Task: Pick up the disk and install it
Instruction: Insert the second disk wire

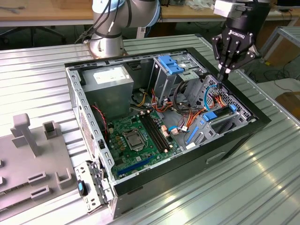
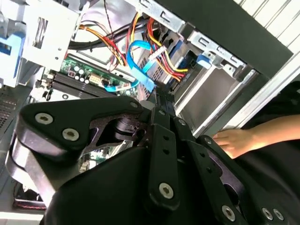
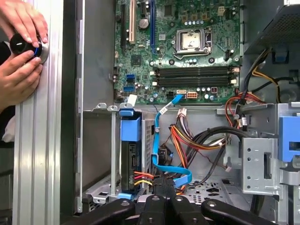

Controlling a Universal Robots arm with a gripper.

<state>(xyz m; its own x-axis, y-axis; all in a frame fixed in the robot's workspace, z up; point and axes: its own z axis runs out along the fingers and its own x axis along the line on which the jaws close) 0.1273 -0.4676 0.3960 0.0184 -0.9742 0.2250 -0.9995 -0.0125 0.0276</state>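
The disk (image 1: 224, 118) lies in the lower bay at the front corner of the open computer case (image 1: 93, 126), its dark face framed by blue rails. In the first wrist view the disk (image 3: 130, 159) stands in that bay under its blue rail end. My black gripper (image 1: 224, 76) hangs above the bay at the exterior view's right, fingers pointing down. They are shut, with nothing visible between them. In both wrist views the gripper (image 2: 157, 95) (image 3: 161, 183) sits among the blue data cable (image 3: 161, 140) and the coloured power wires, beside the disk and apart from it.
A blue-latched silver drive cage (image 1: 171, 65), a grey power supply (image 1: 110, 82) and the green motherboard (image 1: 140, 136) are inside the case. A person's hands (image 3: 18, 42) hold a round knob on the ribbed table beside the case. A grey fixture plate (image 1: 33, 159) lies at the exterior view's left.
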